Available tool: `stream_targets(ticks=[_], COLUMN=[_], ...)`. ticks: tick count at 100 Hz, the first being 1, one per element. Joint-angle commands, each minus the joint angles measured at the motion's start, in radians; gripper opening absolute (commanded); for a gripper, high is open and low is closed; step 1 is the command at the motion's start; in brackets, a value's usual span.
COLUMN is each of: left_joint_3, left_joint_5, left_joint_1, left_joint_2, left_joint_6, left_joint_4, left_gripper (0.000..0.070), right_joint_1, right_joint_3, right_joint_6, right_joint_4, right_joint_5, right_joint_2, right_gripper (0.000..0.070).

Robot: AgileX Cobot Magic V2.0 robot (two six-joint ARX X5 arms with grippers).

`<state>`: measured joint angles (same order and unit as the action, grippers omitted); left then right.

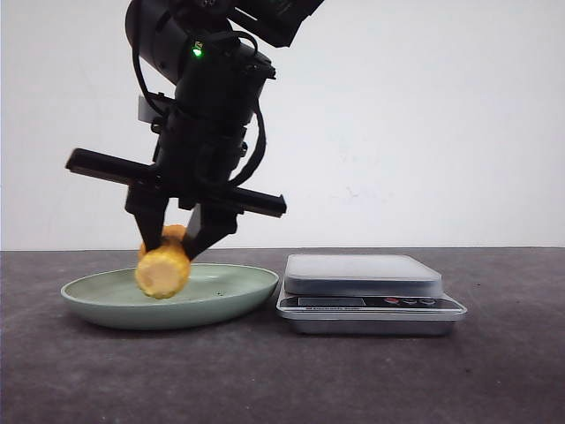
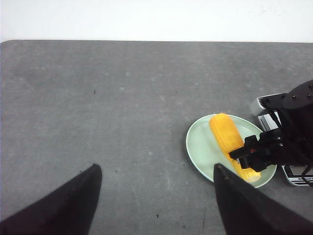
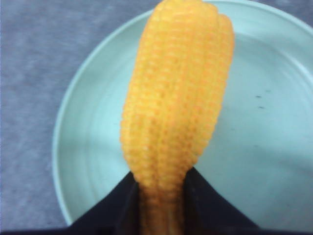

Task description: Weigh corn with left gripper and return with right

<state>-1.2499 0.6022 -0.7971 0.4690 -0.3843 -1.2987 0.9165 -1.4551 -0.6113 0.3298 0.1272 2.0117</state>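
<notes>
Over the pale green plate (image 1: 106, 296) at the left of the dark grey desk (image 1: 494, 371), the right tool (image 1: 181, 237) points down with its two black fingers clamped on the corn (image 1: 163, 269). From the front, the cob's paler cut end faces the camera and sits low against the plate's near side; whether it rests on the plate or hangs just above it cannot be told. A green light glows on the arm's bulky black body, and a flat black bar crosses the arm just above the fingers.

The right wrist view looks straight along the corn (image 3: 173, 112): the cob stretches away from the fingers across the plate (image 3: 88, 161), with one black finger (image 3: 110, 208) pressed on each side of its middle. Rows of yellow-orange kernels run the length of the cob.

The left wrist view looks from higher up and well away, and shows the plate (image 2: 198, 147) with the corn (image 2: 225, 134) lying lengthwise across it and the right tool (image 2: 254, 152) holding the cob around its middle. The left tool (image 2: 156, 200) is spread open and holds nothing; both of its fingers (image 2: 68, 205) stand wide apart over bare desk (image 2: 98, 98).

Just right of the plate sits a silver kitchen scale (image 1: 366, 287), its flat top bare, close beside the plate's rim.
</notes>
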Motion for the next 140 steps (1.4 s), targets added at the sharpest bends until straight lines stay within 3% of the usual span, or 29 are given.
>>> stream_targets(ticks=[1,7,21,39,57,94,117,140], left_joint_3=[-0.011,-0.011,-0.011,-0.011,-0.011,-0.011,-0.011,-0.011], left_joint_5=[0.002,0.002,0.002,0.002,0.002,0.002,0.001,0.001], left_joint_1=[-0.009,-0.009,-0.009,-0.009,-0.009,-0.009,-0.009,-0.009], left_joint_2=[0.000,0.000,0.000,0.000,0.000,0.000,0.000,0.000], left_joint_6=[0.000,0.000,0.001,0.001,0.001,0.002,0.006,0.006], left_joint_4=[0.008,0.009,0.009,0.010,0.013,0.013,0.039,0.066], left_gripper=[0.0435,0.0435,0.0435,0.0435,0.0435,0.0435,0.0435,0.0435], right_joint_1=[0.003,0.002,0.002,-0.007,-0.011,-0.054,-0.161,-0.301], right_joint_3=[-0.021,-0.021,-0.021,-0.021,-0.021,-0.072,-0.078,-0.078], right_joint_6=[-0.013,-0.011,-0.006,0.010,0.020,0.159,0.317,0.485], right_joint_4=[-0.008,-0.008,-0.014,-0.015,-0.014,0.061,0.124,0.298], right_joint_5=[0.005,0.005,0.035,0.040,0.038,0.031,0.032,0.084], right_joint_2=[0.022,0.022,0.022,0.022,0.022,-0.061,-0.297,-0.573], right_gripper=[0.0011,0.0062,0.0300,0.0334,0.0475,0.0484,0.0484,0.0483])
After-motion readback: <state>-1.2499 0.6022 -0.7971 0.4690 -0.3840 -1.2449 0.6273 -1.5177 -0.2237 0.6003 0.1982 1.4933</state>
